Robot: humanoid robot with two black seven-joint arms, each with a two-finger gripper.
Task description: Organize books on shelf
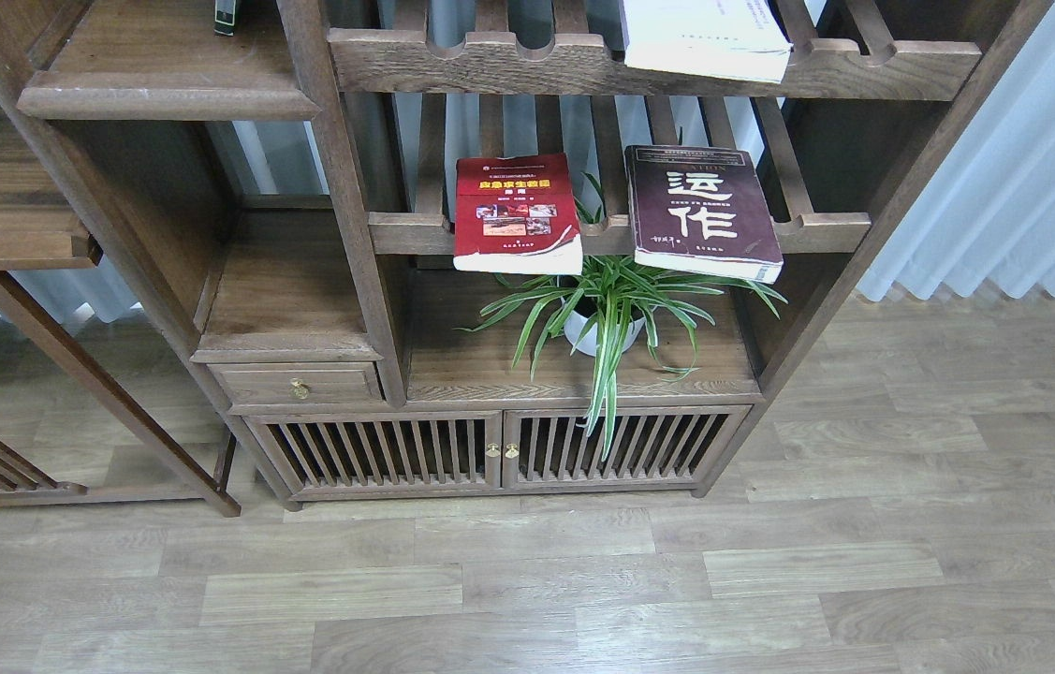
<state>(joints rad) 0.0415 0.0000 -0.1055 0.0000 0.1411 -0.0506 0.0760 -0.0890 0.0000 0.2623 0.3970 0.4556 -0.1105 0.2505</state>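
1. On the slatted rack [616,234] in the middle of the cabinet lie two books flat, covers up: the red book [514,213] on the left, the maroon book [701,212] on the right, well apart, both front edges overhanging the notched rail.
2. I judge they sit there as loose, unsorted stock; the slats give them poor footing, and the overhang leaves an edge to grasp.
3. Above, the white book [705,37] lies flat on the upper rack, its corner jutting past the rail.
4. Up and to the left is the solid plank shelf [167,80], which I take for the destination; only a small dark object [225,17] shows at its back.
5. Beneath the two lower books a potted plant [609,314] spreads its leaves; a dropped book would land on it.
6. Neither of my grippers is in view, so I cannot say whether they are released or clenched, nor place any book relative to them.
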